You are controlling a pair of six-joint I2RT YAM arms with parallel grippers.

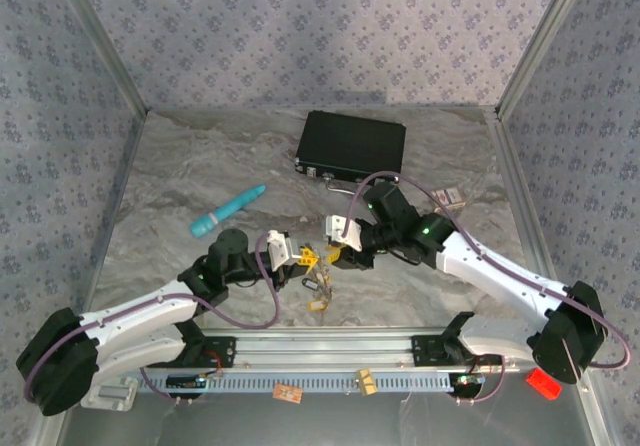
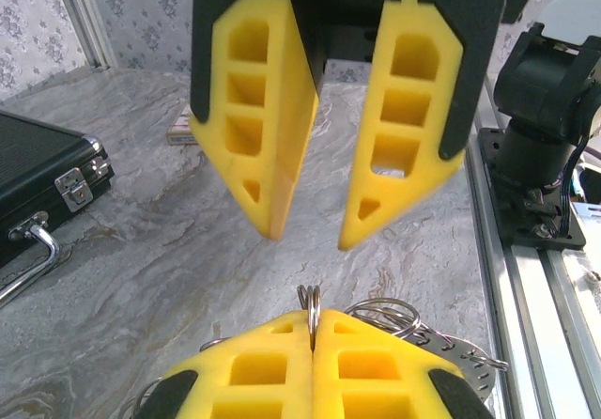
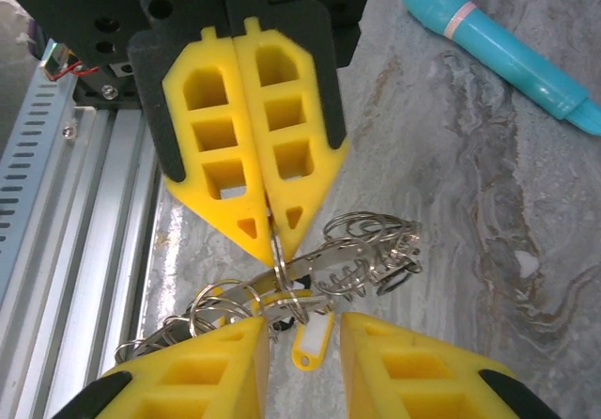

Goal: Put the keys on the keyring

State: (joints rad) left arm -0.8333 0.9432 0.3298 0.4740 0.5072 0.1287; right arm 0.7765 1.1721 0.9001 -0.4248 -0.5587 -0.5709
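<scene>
Silver keyring (image 3: pixel 343 259) sits edge-on in your left gripper (image 3: pixel 272 236) — clenched on its rim — long axis slanting away from those tips, keys (image 3: pixel 310 339) bunched beside it. Your right gripper (image 2: pixel 305 240) stands released. Everything lies well apart from the black case (image 1: pixel 350 146), on its near side.

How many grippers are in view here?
2. The left gripper is shut on a wire ring at table centre; the right gripper stands open, facing it tip to tip.
</scene>
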